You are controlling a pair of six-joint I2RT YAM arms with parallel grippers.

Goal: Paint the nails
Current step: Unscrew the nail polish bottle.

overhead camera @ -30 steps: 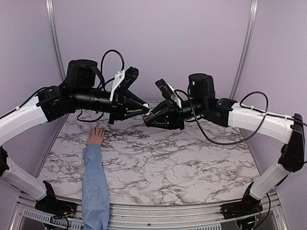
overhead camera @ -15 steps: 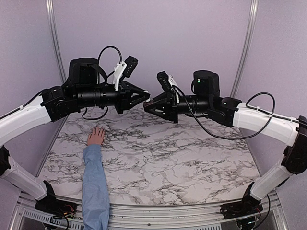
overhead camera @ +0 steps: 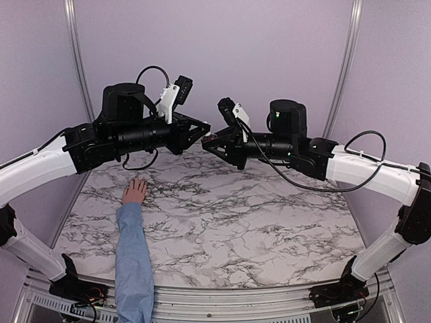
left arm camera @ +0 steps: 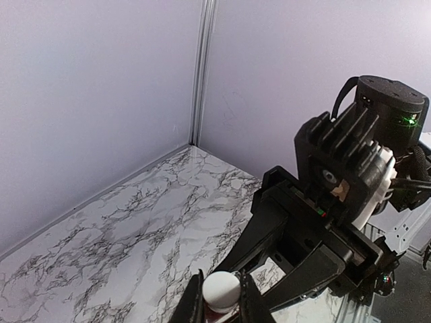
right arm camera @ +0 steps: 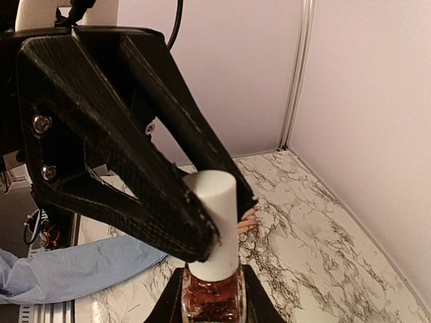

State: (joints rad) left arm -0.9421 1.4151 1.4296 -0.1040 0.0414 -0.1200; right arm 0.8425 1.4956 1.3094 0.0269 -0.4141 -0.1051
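Nails (overhead camera: 137,181): on light-skinned hand (overhead camera: 135,192), apparently unpainted.
Left pincer (overhead camera: 206,129): pinching white cylindrical cap (right arm camera: 211,202).
Right pincer (overhead camera: 206,140): pinching dark-red glass bottle (right arm camera: 212,296), unopened.

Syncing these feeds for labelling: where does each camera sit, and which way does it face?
Top external: high behind the robot, looking down over the marble table; left arm, right arm, a person's hand.
Left wrist: behind the left gripper, looking along its fingers past the white cap at the right gripper.
Right wrist: behind the right gripper, looking along its fingers over the bottle at the left gripper.
Shared: both wrist views show the white cap; top and right wrist show the hand.
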